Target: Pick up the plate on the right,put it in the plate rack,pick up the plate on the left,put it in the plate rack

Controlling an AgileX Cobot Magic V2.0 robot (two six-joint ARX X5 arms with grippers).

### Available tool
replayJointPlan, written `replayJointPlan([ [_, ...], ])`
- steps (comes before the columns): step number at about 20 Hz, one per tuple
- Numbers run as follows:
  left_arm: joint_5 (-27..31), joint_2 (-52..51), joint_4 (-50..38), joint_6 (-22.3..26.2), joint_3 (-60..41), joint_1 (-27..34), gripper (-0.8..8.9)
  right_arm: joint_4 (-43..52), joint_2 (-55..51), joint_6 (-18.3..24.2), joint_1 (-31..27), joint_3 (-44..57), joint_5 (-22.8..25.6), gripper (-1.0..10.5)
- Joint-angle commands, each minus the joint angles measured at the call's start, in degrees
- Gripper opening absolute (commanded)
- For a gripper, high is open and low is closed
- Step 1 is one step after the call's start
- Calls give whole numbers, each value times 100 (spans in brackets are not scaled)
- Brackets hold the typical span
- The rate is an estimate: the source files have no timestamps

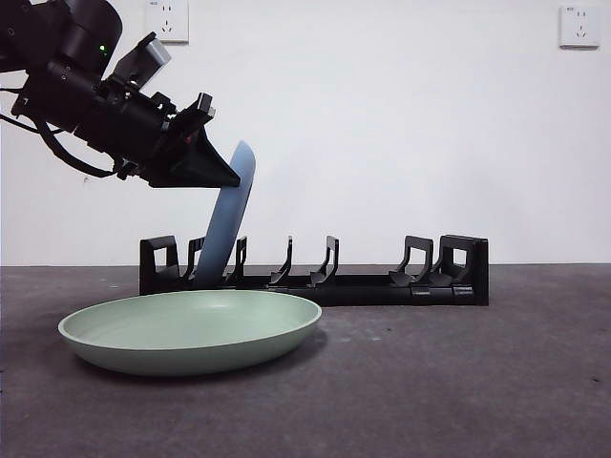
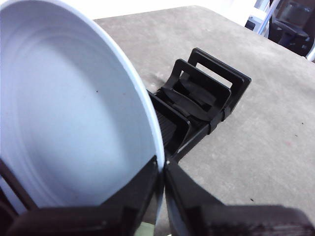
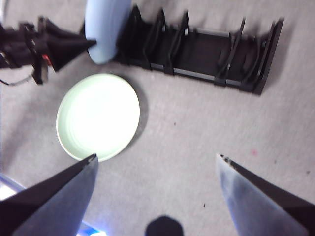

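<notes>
While left gripper [image 2: 162,164] jaws pinch its rim, blue plate [image 1: 226,224] leans on edge in plate rack [image 1: 382,283], right gripper [image 3: 157,164] jaws spread.

I can't make out any readable text, label, brand or number here. The small mark above the wall socket [image 1: 168,19] is too tiny and blurred for me to read.

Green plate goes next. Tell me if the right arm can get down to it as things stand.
Probably yes. The right tool hangs open above the table with nothing between it and the green plate. The left tool, shut on the blue plate at the plate rack, sits just beyond the plate's far edge.
</notes>
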State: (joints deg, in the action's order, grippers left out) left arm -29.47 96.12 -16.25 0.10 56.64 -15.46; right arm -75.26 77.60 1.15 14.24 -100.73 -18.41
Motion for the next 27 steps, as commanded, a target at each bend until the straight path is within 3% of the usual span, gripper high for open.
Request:
replayJointPlan([
  [1, 52, 20, 74, 0, -28, -52, 111, 28, 37, 74, 7, 232, -4, 409],
  [3, 50, -11, 114, -9, -28, -72, 163, 52, 37, 83, 7, 345, -4, 409],
  [9, 52, -446, 455, -7, -28, -111, 163, 160, 37, 77, 7, 372, -7, 409],
  [14, -345, -1687, 1292, 22, -28, -111, 164, 378, 131, 35, 7, 422, -28, 409],
  [17, -706, -2616, 2004, 22, -28, -146, 167, 527, 376, 17, 22, 428, -365, 409],
  [19, -890, -3318, 2549, 76, -28, -219, 176, 660, 680, -46, 221, 428, -457, 409],
  [22, -890, -4275, 3222, 201, -28, -337, 398, 964, 1237, -146, 658, 428, -455, 409],
  [24, -890, -4841, 3716, 271, -28, -398, 412, 1182, 1670, -229, 1019, 428, -448, 409],
  [27, -776, -5539, 4760, 807, -28, -448, 413, 1508, 2389, -275, 1504, 428, -90, 409],
])
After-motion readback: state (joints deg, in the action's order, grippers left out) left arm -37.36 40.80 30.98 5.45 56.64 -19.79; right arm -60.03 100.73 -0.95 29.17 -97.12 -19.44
